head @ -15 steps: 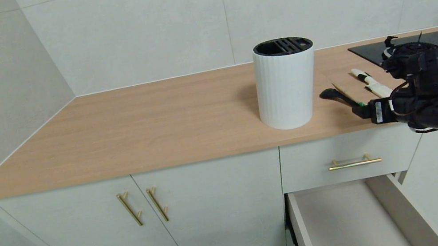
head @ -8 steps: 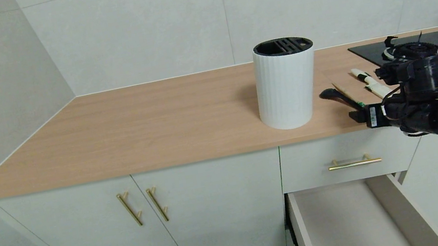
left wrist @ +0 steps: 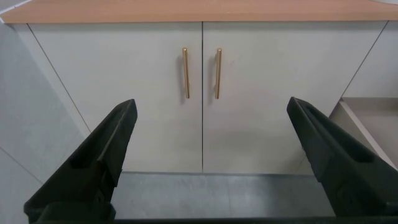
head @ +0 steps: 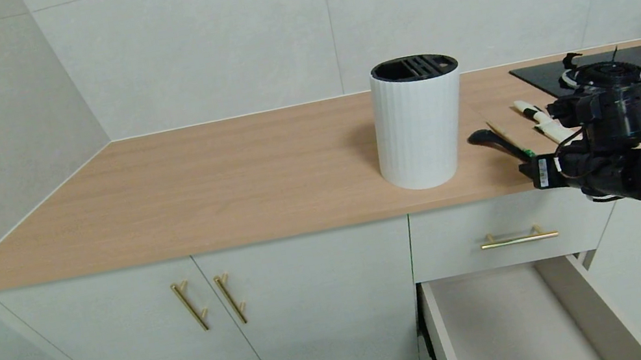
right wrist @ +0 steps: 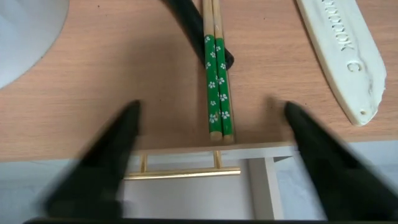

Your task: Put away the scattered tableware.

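— Which arm is placed for the next pick?
— Not the left. The left jaws are spread wide with nothing between them, down low and facing the cupboard doors (left wrist: 202, 93), well apart from everything on the surface (head: 197, 188)
— And going right from there?
— At the centre of the frame the white holder (head: 420, 123) stands upright. Just right of it lies the black spoon (head: 480, 138), then the chopsticks (head: 504, 137), then a white utensil (head: 541, 121). All three lie flat on the surface at centre right
— So the right arm?
— Yes, by a long way. The right jaws sit at the surface's front edge, right of centre, partly open and holding nothing. The open drawer (head: 498, 327) is below them at the lower right
— How do the chopsticks lie to them?
— The chopsticks (right wrist: 216, 81) are a touching pair, green flowered ends at the front edge and pointing straight at the jaws. Their long axis runs away toward the back and a little left. The ends fall midway between the two fingers (right wrist: 106, 162), so I judge a short push forward and a squeeze across the pair would catch them
— Anything in the way?
— The spoon's handle lies against the chopsticks further in, so the grip looks safest near the green ends
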`<state>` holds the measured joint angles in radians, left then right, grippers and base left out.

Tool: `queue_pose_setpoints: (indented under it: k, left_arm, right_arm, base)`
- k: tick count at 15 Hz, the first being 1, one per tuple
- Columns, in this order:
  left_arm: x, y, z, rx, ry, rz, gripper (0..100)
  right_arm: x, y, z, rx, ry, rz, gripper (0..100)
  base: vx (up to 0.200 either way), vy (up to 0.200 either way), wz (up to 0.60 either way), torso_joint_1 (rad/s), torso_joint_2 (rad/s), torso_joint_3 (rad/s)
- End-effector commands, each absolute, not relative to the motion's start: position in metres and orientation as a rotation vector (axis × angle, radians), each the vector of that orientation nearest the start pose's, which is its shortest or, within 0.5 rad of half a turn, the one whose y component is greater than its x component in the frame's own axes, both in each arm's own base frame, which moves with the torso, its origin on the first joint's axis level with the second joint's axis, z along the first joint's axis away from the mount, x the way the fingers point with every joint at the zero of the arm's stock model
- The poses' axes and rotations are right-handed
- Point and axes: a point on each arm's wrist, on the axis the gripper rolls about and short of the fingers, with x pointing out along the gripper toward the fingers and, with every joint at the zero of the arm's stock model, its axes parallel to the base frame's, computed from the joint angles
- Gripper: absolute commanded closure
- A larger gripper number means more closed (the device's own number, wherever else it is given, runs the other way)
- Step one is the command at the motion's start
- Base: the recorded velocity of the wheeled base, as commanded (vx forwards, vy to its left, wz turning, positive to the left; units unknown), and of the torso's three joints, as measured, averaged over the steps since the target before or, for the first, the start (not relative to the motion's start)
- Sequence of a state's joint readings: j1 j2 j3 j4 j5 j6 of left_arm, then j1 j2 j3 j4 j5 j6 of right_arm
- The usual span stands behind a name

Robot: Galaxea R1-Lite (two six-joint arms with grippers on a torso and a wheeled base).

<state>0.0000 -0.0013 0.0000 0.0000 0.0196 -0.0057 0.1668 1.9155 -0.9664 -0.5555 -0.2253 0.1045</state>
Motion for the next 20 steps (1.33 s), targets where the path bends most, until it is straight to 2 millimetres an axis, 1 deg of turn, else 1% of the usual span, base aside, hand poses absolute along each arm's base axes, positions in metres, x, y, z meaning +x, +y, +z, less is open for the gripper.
queue_pose_setpoints:
  k: [1,7,8,10,11,13,14,15,16,17,18,19,20]
  left_arm:
    - [-0.023,0.0,0.075,-0.006,0.0,0.02,0]
    - [-0.023,0.0,0.075,-0.006,0.0,0.02,0]
    - [-0.023,0.0,0.075,-0.006,0.0,0.02,0]
    - [-0.023,0.0,0.075,-0.006,0.0,0.02,0]
    - [-0.023,0.0,0.075,-0.006,0.0,0.02,0]
    - [-0.023,0.0,0.075,-0.006,0.0,0.02,0]
    - [-0.023,0.0,0.075,-0.006,0.0,0.02,0]
    - [-0.023,0.0,0.075,-0.006,0.0,0.02,0]
    - [-0.023,0.0,0.075,-0.006,0.0,0.02,0]
    - [-0.023,0.0,0.075,-0.006,0.0,0.02,0]
    - [-0.023,0.0,0.075,-0.006,0.0,0.02,0]
    - [-0.023,0.0,0.075,-0.006,0.0,0.02,0]
    - [-0.023,0.0,0.075,-0.006,0.0,0.02,0]
  right_arm:
    - [0.354,0.055,0.147,0.03,0.377,-0.078,100]
    - [0.351,0.054,0.153,0.034,0.36,-0.077,100]
    - [0.347,0.053,0.16,0.039,0.344,-0.077,100]
    - [0.333,0.051,0.175,0.043,0.316,-0.073,100]
    - [0.323,0.049,0.184,0.048,0.297,-0.073,100]
    - [0.296,0.047,0.203,0.057,0.268,-0.064,100]
    - [0.289,0.046,0.207,0.064,0.263,-0.063,100]
    - [0.271,0.045,0.215,0.082,0.256,-0.052,100]
    - [0.245,0.045,0.227,0.082,0.26,-0.032,100]
    - [0.225,0.044,0.235,0.081,0.278,-0.02,100]
    - [0.209,0.044,0.239,0.081,0.312,-0.002,100]
    - [0.203,0.044,0.24,0.077,0.328,0.007,100]
    - [0.185,0.041,0.245,0.088,0.331,0.065,100]
  base:
    - [0.0,0.0,0.0,0.0,0.0,0.0]
    - [0.0,0.0,0.0,0.0,0.0,0.0]
    - [0.0,0.0,0.0,0.0,0.0,0.0]
    - [0.0,0.0,0.0,0.0,0.0,0.0]
    - [0.0,0.0,0.0,0.0,0.0,0.0]
    - [0.0,0.0,0.0,0.0,0.0,0.0]
    - [0.0,0.0,0.0,0.0,0.0,0.0]
    - [0.0,0.0,0.0,0.0,0.0,0.0]
    - [0.0,0.0,0.0,0.0,0.0,0.0]
    - [0.0,0.0,0.0,0.0,0.0,0.0]
    - [0.0,0.0,0.0,0.0,0.0,0.0]
    - [0.0,0.0,0.0,0.0,0.0,0.0]
    - [0.0,0.0,0.0,0.0,0.0,0.0]
